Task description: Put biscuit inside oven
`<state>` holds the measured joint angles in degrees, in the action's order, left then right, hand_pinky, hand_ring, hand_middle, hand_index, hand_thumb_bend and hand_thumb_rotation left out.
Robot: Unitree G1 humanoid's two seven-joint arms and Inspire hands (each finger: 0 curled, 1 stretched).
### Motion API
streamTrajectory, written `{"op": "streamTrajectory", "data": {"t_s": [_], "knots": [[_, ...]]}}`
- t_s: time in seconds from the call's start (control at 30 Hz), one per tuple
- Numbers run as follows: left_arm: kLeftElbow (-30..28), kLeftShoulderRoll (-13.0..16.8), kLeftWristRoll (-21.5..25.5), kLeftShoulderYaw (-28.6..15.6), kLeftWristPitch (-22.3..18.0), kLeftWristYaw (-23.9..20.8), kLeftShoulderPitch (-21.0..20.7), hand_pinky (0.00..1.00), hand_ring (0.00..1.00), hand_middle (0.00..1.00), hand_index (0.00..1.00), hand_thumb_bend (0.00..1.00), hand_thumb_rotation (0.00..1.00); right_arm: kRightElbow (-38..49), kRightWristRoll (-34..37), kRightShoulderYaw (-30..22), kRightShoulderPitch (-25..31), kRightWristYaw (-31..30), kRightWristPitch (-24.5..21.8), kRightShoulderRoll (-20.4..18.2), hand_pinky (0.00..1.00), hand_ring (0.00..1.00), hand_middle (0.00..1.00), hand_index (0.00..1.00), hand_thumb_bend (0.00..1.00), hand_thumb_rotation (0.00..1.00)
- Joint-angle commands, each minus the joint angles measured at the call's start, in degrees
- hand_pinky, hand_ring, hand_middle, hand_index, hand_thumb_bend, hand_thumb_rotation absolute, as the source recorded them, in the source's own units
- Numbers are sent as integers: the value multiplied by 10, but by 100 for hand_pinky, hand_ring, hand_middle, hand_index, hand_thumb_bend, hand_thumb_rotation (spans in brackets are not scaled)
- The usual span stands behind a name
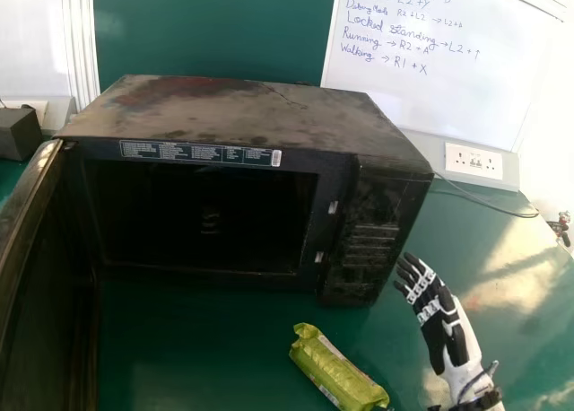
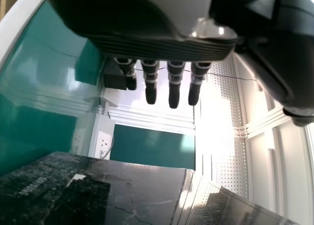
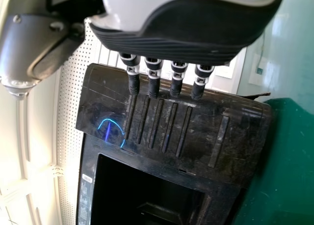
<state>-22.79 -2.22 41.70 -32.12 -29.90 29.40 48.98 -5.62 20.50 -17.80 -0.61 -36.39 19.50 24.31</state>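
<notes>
Head view: the microwave oven [image 1: 233,115] stands on a green table [image 1: 188,348], its door [image 1: 40,267] swung open at the left and its dark cavity [image 1: 206,218] facing the robot. The biscuit pack [image 1: 336,371], in a yellow-green wrapper, lies outside the oven, on the table in front of it. The pack rests aslant, its far end towards the left and its near end towards the right hand [image 1: 439,332], from which it lies apart. The right hand is released: its fingers are extended, with a slight bend, and grasp nothing. It is at the right, beside the pack and near the oven's control panel [image 1: 363,240]. Behind the oven are a whiteboard [image 1: 395,97] with handwriting and a wall socket [image 1: 475,162]; a cable [image 1: 498,211] runs along the table. A dark box [image 1: 18,135] sits at the far left.

Left wrist view: the left hand [image 2: 174,85] is likewise released, its fingers straight and holding nothing.

Right wrist view: the straight fingers of the right hand overlap the edge of the control panel, which bears long raised bars and a glowing blue arc [image 3: 112,122]. Whether the fingertips touch the panel cannot be told.
</notes>
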Motion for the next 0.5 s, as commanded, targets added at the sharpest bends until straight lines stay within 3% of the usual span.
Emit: {"op": "streamTrajectory", "data": {"t_s": [0.0,0.37,0.47], "knots": [[-1,2,2,-3,2,1,2,83,96,96,95,96,87,2,6,-2,-2,0,1,1,100,100,100,100,100,98],[-4,0,3,-1,3,0,3,82,95,95,95,97,88,-4,-5,-1,-9,-9,27,9,100,100,100,100,100,96],[-9,-2,-1,0,5,-3,7,83,94,94,95,100,81,6,-40,-2,-10,-1,53,27,100,100,100,100,100,97]]}}
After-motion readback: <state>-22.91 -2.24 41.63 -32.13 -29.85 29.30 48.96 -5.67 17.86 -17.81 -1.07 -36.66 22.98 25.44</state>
